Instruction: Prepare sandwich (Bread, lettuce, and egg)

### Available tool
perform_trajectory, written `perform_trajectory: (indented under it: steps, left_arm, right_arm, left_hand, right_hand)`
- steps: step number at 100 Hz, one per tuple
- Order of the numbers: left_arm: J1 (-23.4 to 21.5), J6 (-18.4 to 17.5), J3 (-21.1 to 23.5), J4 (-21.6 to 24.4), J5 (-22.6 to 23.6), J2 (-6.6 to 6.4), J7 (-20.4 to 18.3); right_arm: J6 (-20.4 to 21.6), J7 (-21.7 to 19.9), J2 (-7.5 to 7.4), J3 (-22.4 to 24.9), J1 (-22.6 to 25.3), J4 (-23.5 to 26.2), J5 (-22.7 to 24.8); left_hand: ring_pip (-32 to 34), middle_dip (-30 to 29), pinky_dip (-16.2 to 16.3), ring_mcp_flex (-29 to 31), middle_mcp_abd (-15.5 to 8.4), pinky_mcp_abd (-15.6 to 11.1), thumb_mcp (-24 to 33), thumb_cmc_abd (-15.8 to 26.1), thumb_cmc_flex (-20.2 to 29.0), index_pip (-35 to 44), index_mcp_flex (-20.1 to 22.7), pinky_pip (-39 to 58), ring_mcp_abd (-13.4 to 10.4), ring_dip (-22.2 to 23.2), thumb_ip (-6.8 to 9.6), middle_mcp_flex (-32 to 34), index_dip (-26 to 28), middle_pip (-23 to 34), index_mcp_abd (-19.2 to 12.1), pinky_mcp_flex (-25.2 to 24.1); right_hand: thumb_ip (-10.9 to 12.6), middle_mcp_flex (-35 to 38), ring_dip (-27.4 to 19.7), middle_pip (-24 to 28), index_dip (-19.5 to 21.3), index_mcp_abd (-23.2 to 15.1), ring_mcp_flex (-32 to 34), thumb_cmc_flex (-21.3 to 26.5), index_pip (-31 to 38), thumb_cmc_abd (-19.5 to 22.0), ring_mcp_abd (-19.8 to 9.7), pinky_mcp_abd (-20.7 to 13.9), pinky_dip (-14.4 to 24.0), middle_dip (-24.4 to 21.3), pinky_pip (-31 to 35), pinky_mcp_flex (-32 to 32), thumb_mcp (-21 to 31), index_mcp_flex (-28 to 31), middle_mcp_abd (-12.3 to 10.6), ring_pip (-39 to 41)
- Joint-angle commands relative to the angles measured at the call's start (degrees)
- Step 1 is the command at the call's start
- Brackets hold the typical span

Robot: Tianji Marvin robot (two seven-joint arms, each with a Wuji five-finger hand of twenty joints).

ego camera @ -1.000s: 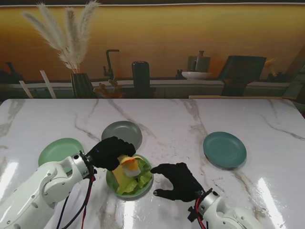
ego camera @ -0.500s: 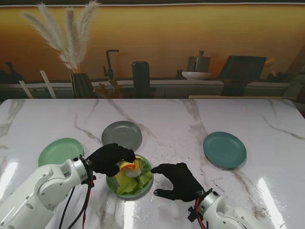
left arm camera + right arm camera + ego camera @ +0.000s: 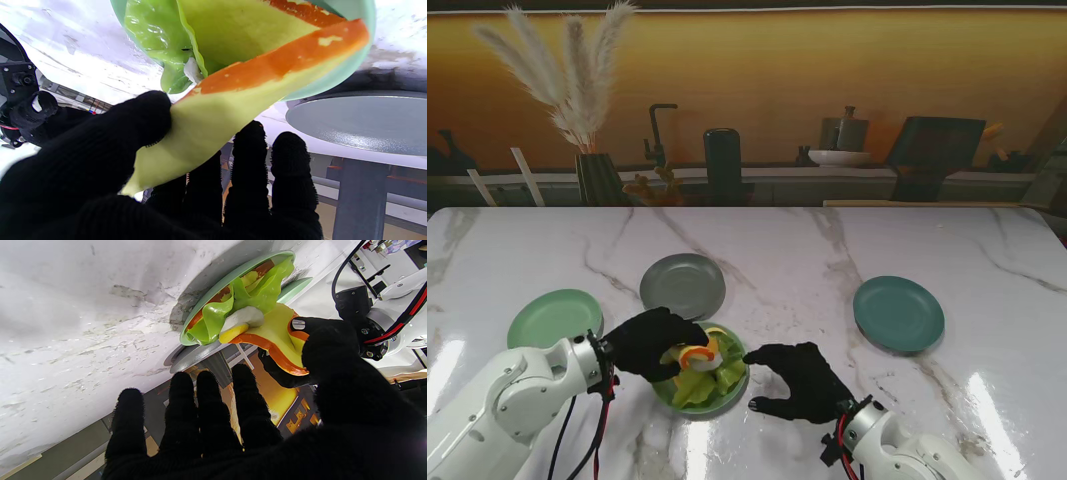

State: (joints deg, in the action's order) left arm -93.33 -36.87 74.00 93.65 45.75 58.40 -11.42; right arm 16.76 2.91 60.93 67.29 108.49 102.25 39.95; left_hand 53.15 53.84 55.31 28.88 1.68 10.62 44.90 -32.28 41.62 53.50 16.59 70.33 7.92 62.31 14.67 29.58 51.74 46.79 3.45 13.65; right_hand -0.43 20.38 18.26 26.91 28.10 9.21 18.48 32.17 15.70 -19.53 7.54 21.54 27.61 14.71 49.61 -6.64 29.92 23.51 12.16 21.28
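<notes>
Now the green plate [image 3: 664, 385] held lettuce [image 3: 695, 388] and egg [image 3: 706, 362], the left hand [image 3: 653, 342] pinched the bread [image 3: 693, 355] there, and the right hand [image 3: 802, 381] lay spread and free

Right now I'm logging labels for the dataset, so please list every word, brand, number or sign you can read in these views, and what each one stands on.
None: no readable text shows in any view.
The plates, the bread slice held by the left hand, the lettuce, the right hand and the marble table carry no print.
The small coloured marks on the far backdrop in the right wrist view are too blurred to read.
</notes>
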Motion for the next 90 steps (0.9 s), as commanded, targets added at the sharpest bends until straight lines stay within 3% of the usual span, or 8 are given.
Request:
perform_trajectory:
  steps: [1,6,32,53,75,90]
  left_arm:
    - [-0.4,0.3,0.2,-0.1,-0.4,-0.15,-0.4]
    - [-0.5,0.1,0.3,-0.1,-0.4,-0.19,-0.5]
    - [-1.3,0.1,1.4,0.3,-1.2,-0.57,-2.8]
    - [-1.5,1.1,1.7,0.5,-1.9,-0.77,-4.3]
    - [-1.8,2.4,1.8,0.7,-3.9,-0.96,-6.2]
    - [-2.0,3.8,2.0,0.6,-5.2,-1.11,-7.8]
  right_arm:
    - [0.0,-0.2,0.97,-0.2,0.3,0.4,0.0]
    - [-0.1,-0.2,0.97,-0.3,0.3,0.4,-0.1]
    - [-0.1,-0.5,0.95,-0.4,0.3,0.4,-0.4]
    - [-0.2,-0.7,0.93,-0.4,0.3,0.4,-0.6]
    - [-0.4,-0.9,0.91,-0.4,0.3,0.4,-0.8]
    - [-0.5,-1.0,0.91,-0.5,0.2,0.3,-0.9]
  left_hand:
    - [-1.1,-3.2,-0.8,-1.5,1.1,0.7,-2.2,4.0,-1.5,0.0,0.2,-0.4,1.3,-0.6,4.71,-1.4,-0.4,0.1,-0.6,-1.0]
    - [-1.9,-6.2,-1.2,-1.6,1.1,0.8,-3.7,4.5,-1.9,-0.6,0.2,-0.9,1.4,-1.0,5.51,-1.8,-1.1,0.4,-0.6,-1.2]
    - [-6.6,-8.7,-2.2,-3.5,2.1,1.7,-7.9,5.4,-4.4,-4.0,0.4,-3.2,2.3,-3.2,3.57,-3.2,-3.6,-3.2,-0.7,-3.8]
    - [-8.7,-9.7,-2.3,-4.8,2.6,1.8,-9.9,6.4,-4.8,-4.9,0.4,-4.0,2.8,-4.0,3.11,-4.3,-4.3,-5.0,-0.7,-5.1]
    - [-12.8,-11.8,-2.1,-6.5,3.0,2.3,-15.7,7.8,-5.6,-8.9,-0.1,-5.7,3.0,-5.9,0.42,-5.7,-6.9,-8.6,-1.3,-7.0]
    - [-16.0,-14.0,-3.1,-7.4,3.7,3.2,-18.5,8.9,-5.7,-12.1,0.2,-8.2,3.7,-8.0,-0.44,-6.5,-9.3,-11.6,-0.8,-8.3]
  right_hand:
    - [-0.3,-0.1,0.4,-0.3,0.1,0.0,-0.2,0.7,-0.3,0.6,-1.1,1.4,-0.2,0.2,-0.1,-1.2,-1.0,0.5,-0.9,-0.1]
    - [-0.3,-0.1,0.4,-0.3,0.1,0.0,-0.2,0.7,-0.3,0.7,-1.1,1.4,-0.2,0.2,-0.1,-1.2,-1.0,0.4,-0.9,-0.1]
    - [-0.3,-0.1,0.4,-0.4,0.1,0.0,-0.2,0.6,-0.3,0.5,-1.2,1.4,-0.1,0.2,0.0,-1.2,-0.9,0.6,-0.8,-0.2]
    - [-0.3,0.0,0.4,-0.4,0.1,0.1,-0.2,0.5,-0.3,0.5,-1.1,1.4,-0.1,0.2,0.0,-1.2,-0.8,0.6,-0.9,-0.2]
    - [-0.3,0.0,0.4,-0.5,0.1,0.0,-0.1,0.4,-0.3,0.4,-1.2,1.4,-0.1,0.2,0.0,-1.2,-0.8,0.7,-0.9,-0.3]
    - [-0.3,0.0,0.4,-0.5,0.1,0.0,-0.1,0.5,-0.2,0.4,-1.1,1.4,0.0,0.2,0.0,-1.2,-0.8,0.7,-0.9,-0.3]
